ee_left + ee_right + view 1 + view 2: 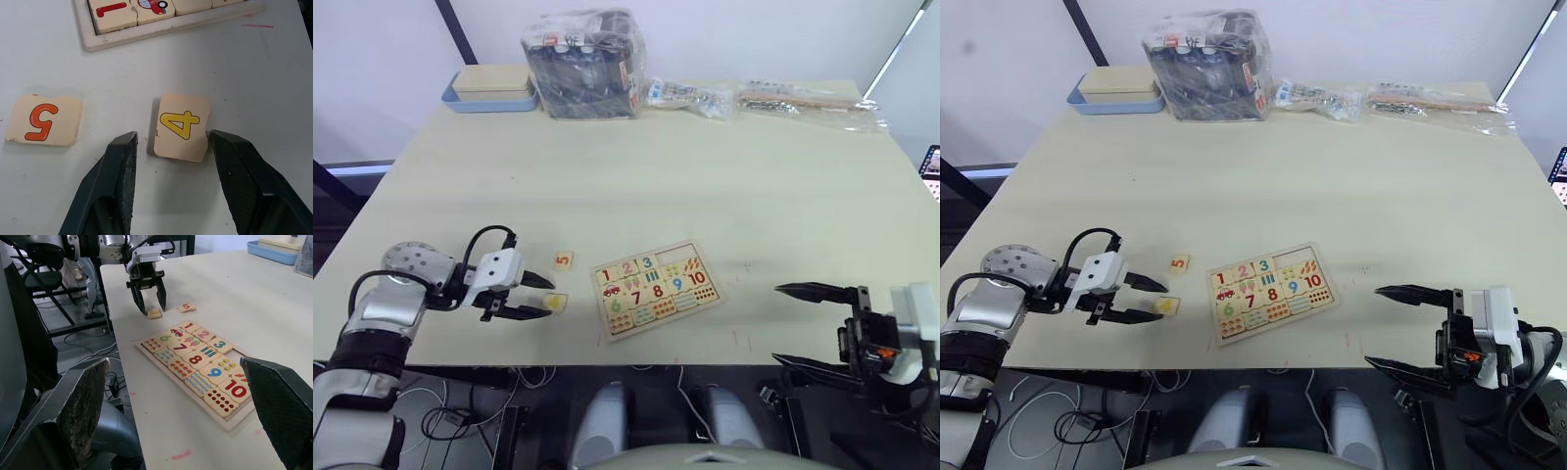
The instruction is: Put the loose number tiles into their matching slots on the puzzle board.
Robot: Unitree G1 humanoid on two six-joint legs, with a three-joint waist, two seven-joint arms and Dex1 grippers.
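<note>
The small square light-wood tile printed with a yellow 4 [181, 128], judged light, stiff and thin, is straddled by the open left gripper [171, 147]; its opposite edges should be pinched. The right gripper [1408, 328] is held open, well apart.

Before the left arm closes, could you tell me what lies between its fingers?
The yellow 4 tile lies flat on the table between the open left gripper, in the left wrist view.
</note>
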